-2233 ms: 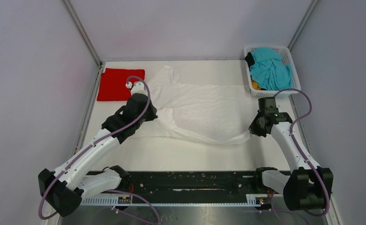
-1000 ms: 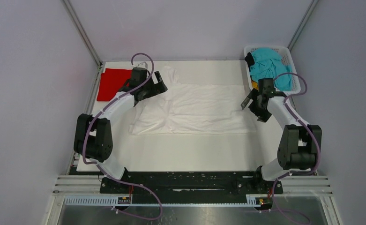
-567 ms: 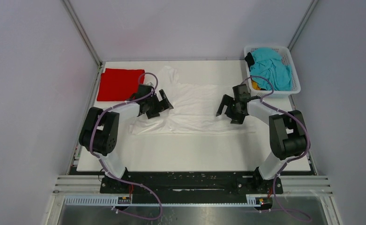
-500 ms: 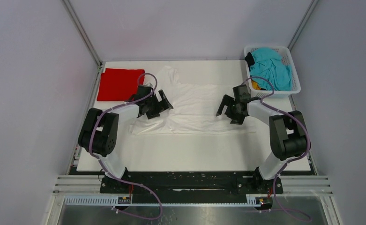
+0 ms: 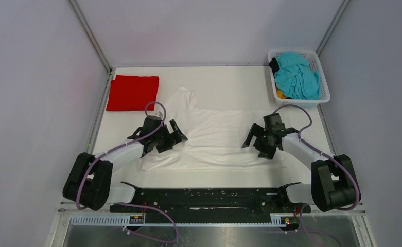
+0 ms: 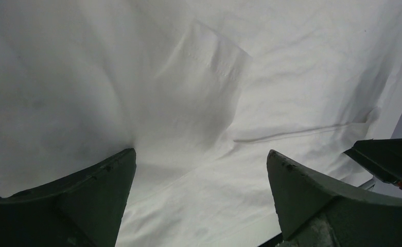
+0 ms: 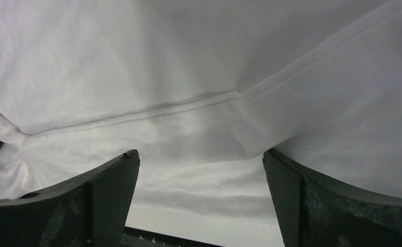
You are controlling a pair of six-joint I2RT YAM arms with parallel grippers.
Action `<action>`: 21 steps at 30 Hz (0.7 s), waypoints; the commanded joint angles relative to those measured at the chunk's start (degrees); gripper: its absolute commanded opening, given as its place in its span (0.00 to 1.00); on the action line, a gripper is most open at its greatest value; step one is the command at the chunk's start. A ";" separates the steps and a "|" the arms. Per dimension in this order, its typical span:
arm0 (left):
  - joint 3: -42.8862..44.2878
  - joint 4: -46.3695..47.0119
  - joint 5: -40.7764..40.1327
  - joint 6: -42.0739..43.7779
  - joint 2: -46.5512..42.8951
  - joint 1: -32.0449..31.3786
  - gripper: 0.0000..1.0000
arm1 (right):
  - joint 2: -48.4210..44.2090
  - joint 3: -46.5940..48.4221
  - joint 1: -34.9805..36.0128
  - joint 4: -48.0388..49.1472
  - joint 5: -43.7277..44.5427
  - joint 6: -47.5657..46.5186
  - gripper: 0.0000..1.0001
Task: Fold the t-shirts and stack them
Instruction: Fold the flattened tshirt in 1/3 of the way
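Observation:
A white t-shirt [image 5: 214, 136] lies spread across the middle of the table, one sleeve pointing to the far left. My left gripper [image 5: 178, 132] rests open on its left part, nothing between the jaws. In the left wrist view the gripper [image 6: 201, 159] looks down on wrinkled white cloth [image 6: 214, 77]. My right gripper [image 5: 255, 146] rests open on the shirt's right part near its hem. From the right wrist, that gripper [image 7: 201, 159] frames a stitched seam of the white shirt [image 7: 188, 67]. A folded red t-shirt [image 5: 132, 92] lies at the far left.
A white basket [image 5: 324, 98] stands at the far right corner with a teal shirt [image 5: 296, 77], a bit of orange cloth [image 5: 280, 94] and dark cloth [image 5: 274, 65] in it. Metal frame posts and grey walls close in the table.
Both arms have drawn back toward the near edge, dragging the white shirt with them. Both grippers have opened. The red shirt and basket have not moved.

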 commanded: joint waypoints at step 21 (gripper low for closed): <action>-6.36 -22.34 -8.49 -0.50 -26.02 -2.80 0.99 | -13.85 -5.56 4.00 -15.99 2.21 0.13 1.00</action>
